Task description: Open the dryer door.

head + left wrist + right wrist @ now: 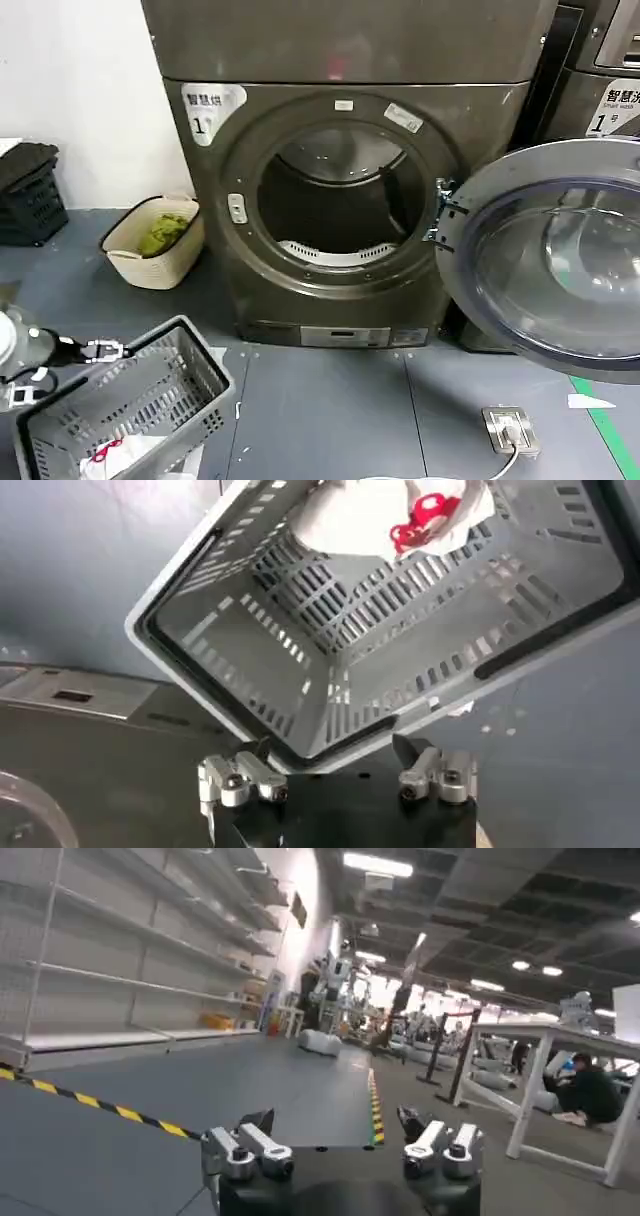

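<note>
Well, one dryer door point(555, 265) hangs swung wide on its side hinge, right of the one open drum mouth point(335, 195). The left gripper point(60, 370) sits low at the left, fingers spread wide and holding nothing, just beside one grey basket point(150, 400) with white-and-red cloth point(400, 515) inside. The right gripper point(340, 1148), also spread and empty, faces a room of shelves point(120, 968). One beige bin point(150, 245) stands left of the dryer.

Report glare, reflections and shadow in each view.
Head view: the open round dryer door's dark glass and chrome rim carry pale reflections; the drum interior is shadowed. Left wrist view: even light on the grey slotted plastic basket, open left gripper below. Right wrist view: bright ceiling lights glare, open right gripper.
</note>
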